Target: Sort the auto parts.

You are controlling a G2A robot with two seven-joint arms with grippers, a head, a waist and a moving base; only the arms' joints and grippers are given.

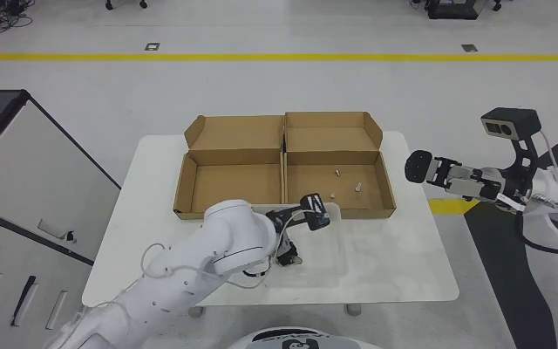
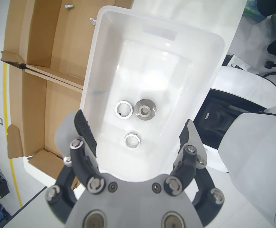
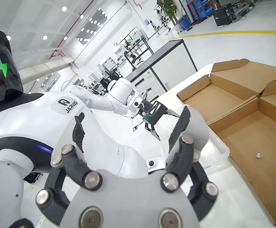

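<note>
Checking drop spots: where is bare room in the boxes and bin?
Left box is all bare. Right box is free beside the shared wall; bolts dot its middle. Bin's right end is free; rings and flange crowd its left end, under the left hand.

A white table point(image 1: 410, 257) with rounded corners stands on a pale, glossy floor point(image 1: 261, 87). A yellow line point(image 1: 261, 58) crosses the floor beyond it, with a small square hatch point(image 1: 152, 45) near the line. A grey cabinet point(image 1: 44, 174) with a black frame stands near the table. Farther back in the hall are a potted plant point(image 3: 167, 6) and a blue bin point(image 3: 184, 21).
</note>
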